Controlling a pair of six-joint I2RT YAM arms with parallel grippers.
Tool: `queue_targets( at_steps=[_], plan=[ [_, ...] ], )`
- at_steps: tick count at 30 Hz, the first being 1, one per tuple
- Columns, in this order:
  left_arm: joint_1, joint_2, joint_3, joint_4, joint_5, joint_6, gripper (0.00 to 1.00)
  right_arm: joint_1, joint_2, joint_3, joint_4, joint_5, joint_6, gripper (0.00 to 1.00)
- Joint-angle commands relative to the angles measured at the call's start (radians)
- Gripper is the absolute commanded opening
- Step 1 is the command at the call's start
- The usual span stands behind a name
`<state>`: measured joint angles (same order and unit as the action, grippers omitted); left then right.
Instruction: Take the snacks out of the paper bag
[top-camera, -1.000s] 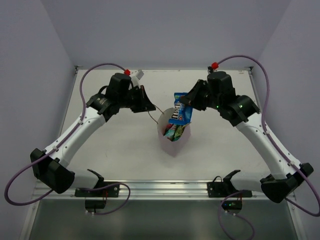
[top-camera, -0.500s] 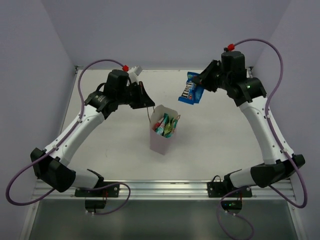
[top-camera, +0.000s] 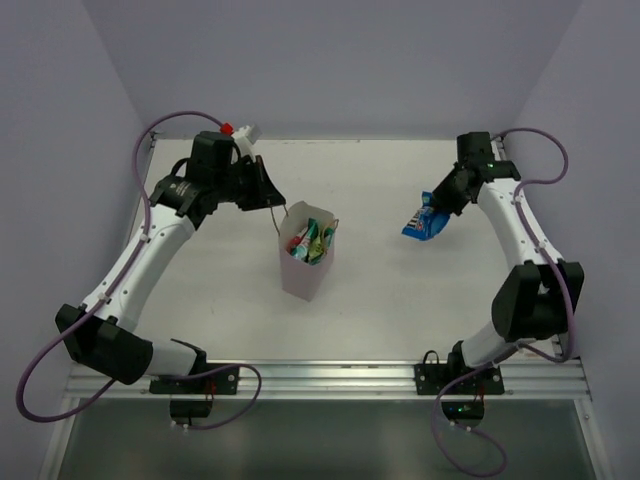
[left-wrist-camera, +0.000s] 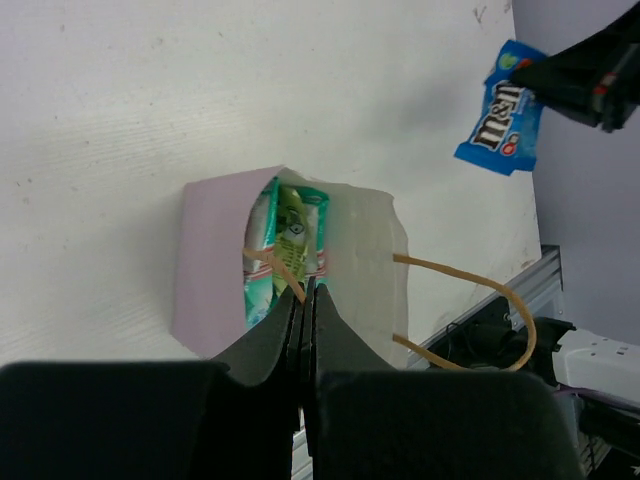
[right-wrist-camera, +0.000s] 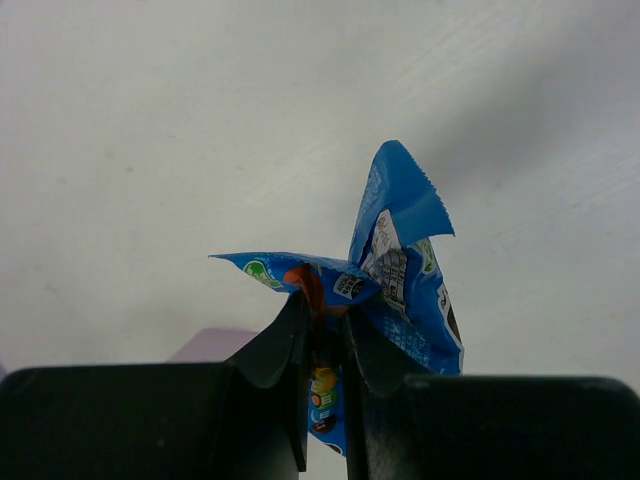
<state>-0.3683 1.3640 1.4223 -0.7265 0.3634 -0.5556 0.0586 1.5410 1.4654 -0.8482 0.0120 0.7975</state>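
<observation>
Right claw (right-wrist-camera: 322, 310), pinched tight on the blue packet (top-camera: 422, 226), has swung from above the bag (top-camera: 298, 275) out to the right side of the table (top-camera: 380, 280), well clear of it, while left claw (left-wrist-camera: 305, 300) stays closed on a cord handle (left-wrist-camera: 272, 262), the bag shifted slightly left, other snacks (top-camera: 311, 241) still inside.

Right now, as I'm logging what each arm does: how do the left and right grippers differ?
The left gripper pinches a brown cord handle of the paper bag, while the right gripper pinches a blue packet. The left gripper sits close by the bag's open top. The right gripper holds its packet far off to the right, well clear of the bag. Both are shut on something.
</observation>
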Motion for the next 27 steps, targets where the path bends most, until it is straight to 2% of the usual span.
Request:
queue_targets(
  at_steps=[1, 7, 16, 19, 20, 23, 25, 26, 27],
  plan=[
    [0.008, -0.040, 0.067, 0.016, 0.000, 0.030, 0.00, -0.032, 0.070, -0.045, -0.046, 0.101, -0.032, 0.02],
    [0.008, -0.048, 0.050, 0.042, 0.020, 0.006, 0.00, -0.101, 0.195, -0.004, -0.098, 0.196, -0.053, 0.03],
    [0.008, -0.028, 0.050, 0.081, 0.054, -0.023, 0.00, -0.170, 0.327, 0.075, -0.117, 0.220, -0.104, 0.10],
    [0.008, -0.019, 0.058, 0.075, 0.046, -0.018, 0.00, -0.171, 0.340, 0.091, -0.117, 0.232, -0.118, 0.20],
    [0.008, -0.019, 0.059, 0.067, 0.042, -0.018, 0.00, -0.172, 0.340, 0.096, -0.117, 0.233, -0.119, 0.31],
    [0.008, -0.017, 0.063, 0.058, 0.025, -0.014, 0.00, -0.172, 0.335, 0.110, -0.117, 0.232, -0.132, 0.46],
    [0.006, -0.017, 0.084, 0.041, -0.018, 0.005, 0.00, -0.172, 0.303, 0.108, -0.114, 0.240, -0.144, 0.64],
    [0.006, -0.017, 0.092, 0.021, -0.032, 0.011, 0.00, -0.172, 0.291, 0.110, -0.115, 0.249, -0.147, 0.65],
    [0.002, -0.017, 0.119, 0.009, -0.076, 0.029, 0.00, -0.171, 0.274, 0.116, -0.123, 0.253, -0.153, 0.73]
  ],
)
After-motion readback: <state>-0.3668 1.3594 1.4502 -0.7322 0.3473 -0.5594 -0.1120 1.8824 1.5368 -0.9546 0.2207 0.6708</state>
